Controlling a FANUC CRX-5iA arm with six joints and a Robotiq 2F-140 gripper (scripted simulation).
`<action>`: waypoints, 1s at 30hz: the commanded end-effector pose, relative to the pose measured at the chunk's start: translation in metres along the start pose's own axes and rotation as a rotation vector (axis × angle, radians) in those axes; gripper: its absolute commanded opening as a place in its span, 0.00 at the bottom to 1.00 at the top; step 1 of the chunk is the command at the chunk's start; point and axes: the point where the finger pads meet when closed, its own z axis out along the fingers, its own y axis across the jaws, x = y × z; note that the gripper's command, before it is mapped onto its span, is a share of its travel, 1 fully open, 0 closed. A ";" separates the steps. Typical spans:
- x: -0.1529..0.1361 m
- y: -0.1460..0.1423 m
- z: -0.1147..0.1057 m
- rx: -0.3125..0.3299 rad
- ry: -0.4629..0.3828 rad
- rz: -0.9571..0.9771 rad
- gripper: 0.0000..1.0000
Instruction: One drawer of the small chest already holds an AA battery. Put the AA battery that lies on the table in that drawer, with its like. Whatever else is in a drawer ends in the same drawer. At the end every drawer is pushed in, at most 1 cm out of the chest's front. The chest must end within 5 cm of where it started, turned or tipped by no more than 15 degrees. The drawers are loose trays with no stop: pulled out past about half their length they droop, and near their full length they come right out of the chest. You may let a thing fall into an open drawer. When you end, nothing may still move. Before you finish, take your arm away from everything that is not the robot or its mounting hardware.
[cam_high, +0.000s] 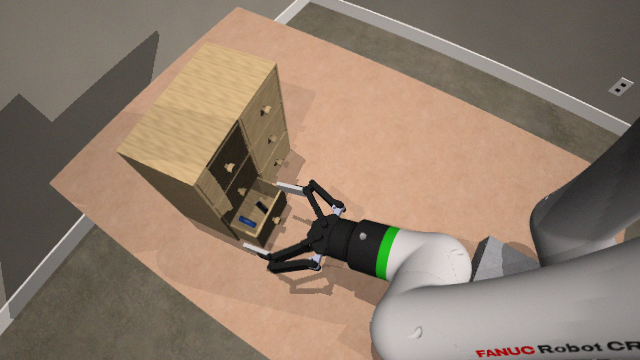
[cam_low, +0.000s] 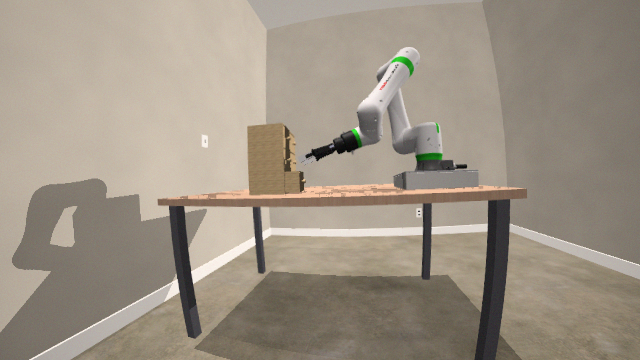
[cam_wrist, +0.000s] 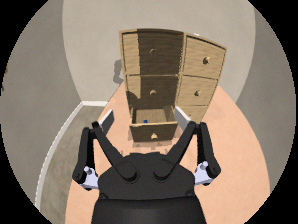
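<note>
The small chest (cam_high: 175, 110) (cam_low: 266, 160) (cam_wrist: 154, 75) stands upright. Its bottom drawer on the left in the wrist view (cam_wrist: 142, 133) is pulled partly out and looks level; this drawer also shows in the top view (cam_high: 270, 233) and the exterior view (cam_low: 294, 182). A blue battery (cam_high: 247, 221) (cam_wrist: 145, 121) lies in it. A small dark thing (cam_high: 262, 207), its kind unclear, lies beside it. My gripper (cam_high: 260, 215) (cam_low: 304, 160) (cam_wrist: 143, 113) is wide open and empty, just in front of and above the open drawer, fingers spread towards its two sides.
The other drawers look pushed in, with small knobs (cam_high: 266, 110) (cam_high: 272, 139) (cam_high: 229, 167) sticking out. The right column's knobs are beside one finger in the top view. The grey robot base (cam_low: 440, 179) stands at the table's other end.
</note>
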 end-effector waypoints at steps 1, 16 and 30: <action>-0.005 0.001 -0.013 -0.001 -0.002 0.000 1.00; -0.028 0.001 -0.090 -0.001 -0.002 0.000 1.00; -0.041 0.001 -0.134 -0.001 -0.002 0.000 1.00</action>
